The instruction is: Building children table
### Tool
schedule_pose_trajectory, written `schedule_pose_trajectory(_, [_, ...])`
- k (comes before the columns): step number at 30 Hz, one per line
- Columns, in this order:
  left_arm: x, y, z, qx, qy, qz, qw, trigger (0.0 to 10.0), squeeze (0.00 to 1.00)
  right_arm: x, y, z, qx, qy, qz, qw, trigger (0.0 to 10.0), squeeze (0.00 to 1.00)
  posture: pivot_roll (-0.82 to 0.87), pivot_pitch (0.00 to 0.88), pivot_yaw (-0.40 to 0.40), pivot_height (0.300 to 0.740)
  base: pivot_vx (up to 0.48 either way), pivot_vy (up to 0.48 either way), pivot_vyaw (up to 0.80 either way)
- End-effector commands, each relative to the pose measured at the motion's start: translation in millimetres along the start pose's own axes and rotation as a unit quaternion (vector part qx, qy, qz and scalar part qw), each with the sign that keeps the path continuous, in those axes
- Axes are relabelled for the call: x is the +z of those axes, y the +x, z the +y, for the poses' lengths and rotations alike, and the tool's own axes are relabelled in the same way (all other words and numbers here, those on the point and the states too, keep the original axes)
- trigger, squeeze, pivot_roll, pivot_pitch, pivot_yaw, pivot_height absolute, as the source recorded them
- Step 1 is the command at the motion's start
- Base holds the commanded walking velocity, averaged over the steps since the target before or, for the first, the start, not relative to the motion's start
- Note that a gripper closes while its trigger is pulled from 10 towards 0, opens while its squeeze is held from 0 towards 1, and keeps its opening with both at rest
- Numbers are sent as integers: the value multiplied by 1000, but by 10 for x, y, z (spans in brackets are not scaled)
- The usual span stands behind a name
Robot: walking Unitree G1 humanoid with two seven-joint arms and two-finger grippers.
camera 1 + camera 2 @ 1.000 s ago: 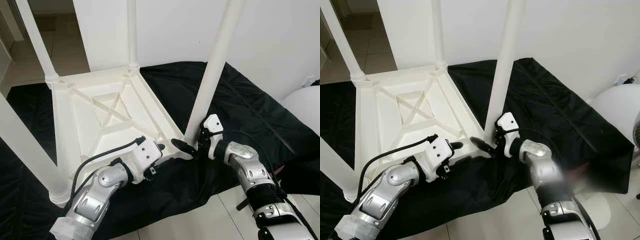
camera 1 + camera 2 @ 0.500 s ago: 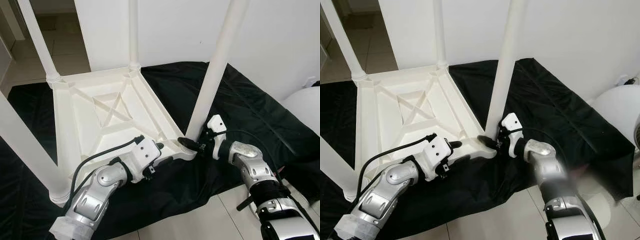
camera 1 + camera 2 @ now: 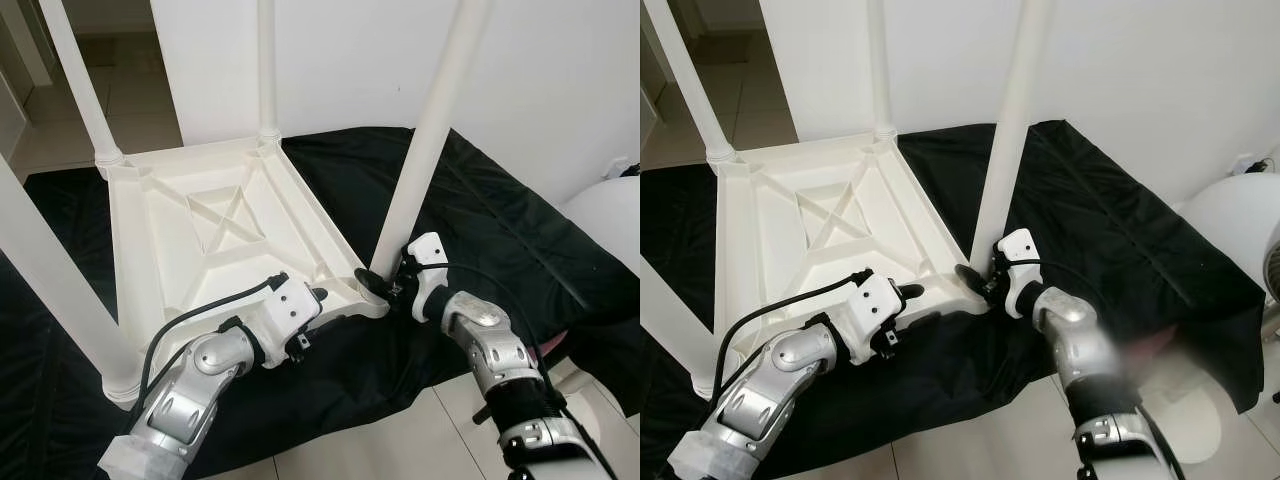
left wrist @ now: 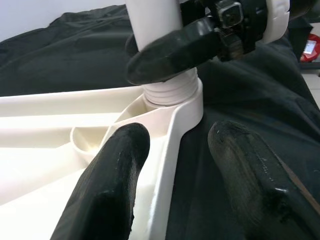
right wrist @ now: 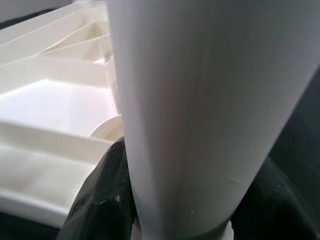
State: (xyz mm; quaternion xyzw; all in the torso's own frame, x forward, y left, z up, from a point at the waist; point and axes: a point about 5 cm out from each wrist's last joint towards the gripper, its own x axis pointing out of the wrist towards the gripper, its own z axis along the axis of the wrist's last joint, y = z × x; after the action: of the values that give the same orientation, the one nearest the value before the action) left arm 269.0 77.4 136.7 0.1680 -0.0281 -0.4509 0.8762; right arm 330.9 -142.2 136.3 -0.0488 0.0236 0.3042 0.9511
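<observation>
A white plastic table (image 3: 215, 215) lies upside down on a black cloth (image 3: 480, 210), its legs pointing up. My right gripper (image 3: 380, 283) is shut on the near right leg (image 3: 425, 150) just above the leg's ribbed collar (image 4: 167, 90) at the table corner. In the right wrist view the leg (image 5: 195, 100) sits between the black fingers (image 5: 100, 200). My left gripper (image 3: 330, 305) is open and straddles the table's front rim (image 4: 165, 165) close to that corner. One of its fingers is inside the rim and the other lies over the cloth.
Three more legs stand at the other corners: back left (image 3: 75, 80), back right (image 3: 265, 70), near left (image 3: 50, 290). A white wall rises close behind. Tiled floor (image 3: 400, 440) lies before the cloth, and a rounded white object (image 3: 610, 210) sits at the right.
My right gripper's finger, which stuck out left of the leg's foot, still sticks out there. The left arm has stayed put.
</observation>
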Motion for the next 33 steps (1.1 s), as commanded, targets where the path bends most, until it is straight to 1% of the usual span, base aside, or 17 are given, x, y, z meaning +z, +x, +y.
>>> schedule_pose_trajectory(1, [3,-9,-10,-3,-1,1,1000,10000,0,-72,-20,-16,-16,11,21,1000,10000,0,-47,27,-14,740,0,0,0])
schedule_pose_trajectory(2, [-1,-10,-13,-3,-2,1,1000,10000,0,-88,3,131,-68,37,14,997,10000,0,-46,26,-14,740,0,0,0])
schedule_pose_trajectory(3, [-1,-10,-13,-3,-2,1,1000,10000,0,-88,3,131,-68,37,14,997,10000,0,-46,26,-14,740,0,0,0])
schedule_pose_trajectory(4, [-1,-10,-14,-4,-2,1,1000,10000,0,-113,13,222,-99,49,15,994,10000,0,-49,27,-14,740,0,0,0])
schedule_pose_trajectory(5, [0,-9,-15,-5,-2,1,1000,10000,0,-128,16,277,-118,55,15,991,10000,0,-49,27,-14,740,0,0,0])
schedule_pose_trajectory(7, [-1,3,-13,-5,-2,1,1000,10000,0,-178,54,415,-168,78,21,982,10000,0,-49,26,-14,740,0,0,0])
schedule_pose_trajectory(9, [5,13,-9,-5,-1,0,1000,10000,0,-184,97,502,-201,98,19,974,10000,0,-49,26,-14,740,0,0,0])
schedule_pose_trajectory(12, [9,18,-8,-5,-1,-1,1000,10000,0,-172,119,530,-214,105,17,971,10000,0,-49,26,-14,740,0,0,0])
schedule_pose_trajectory(14, [11,20,-10,-4,-1,-2,1000,10000,0,-92,174,618,-221,112,7,969,10000,0,-41,19,-21,740,0,0,0])
schedule_pose_trajectory(15, [11,20,-10,-4,-1,-2,1000,10000,0,-92,174,618,-221,112,7,969,10000,0,-41,19,-21,740,0,0,0])
schedule_pose_trajectory(16, [9,20,-13,-4,-1,-2,1000,10000,0,-60,190,652,-214,112,1,970,10000,0,-41,17,-22,740,0,0,0])
schedule_pose_trajectory(18, [7,19,-18,-4,-2,-2,1000,10000,0,-40,185,653,-211,111,-2,971,10000,0,-42,14,-23,740,0,0,0])
schedule_pose_trajectory(21, [4,24,-24,-6,-1,-1,1000,10000,0,-41,141,608,-215,102,-2,971,10000,0,-43,11,-25,740,0,0,0])
schedule_pose_trajectory(22, [5,25,-24,-6,-1,-1,1000,10000,0,-45,124,595,-219,101,0,971,10000,400,-42,10,-27,740,0,0,0])
schedule_pose_trajectory(24, [5,26,-20,-6,0,-2,1000,10000,0,-48,114,582,-221,99,1,970,10000,400,-42,9,-29,740,0,0,0])
schedule_pose_trajectory(25, [6,28,-18,-5,0,-2,1000,10000,0,-48,104,565,-221,99,1,970,10000,1000,-41,7,-31,740,0,0,0])
schedule_pose_trajectory(33, [4,33,-18,-3,1,-2,1000,10000,0,-8,44,486,-216,87,-12,972,10000,1000,-40,0,-36,740,0,0,0])
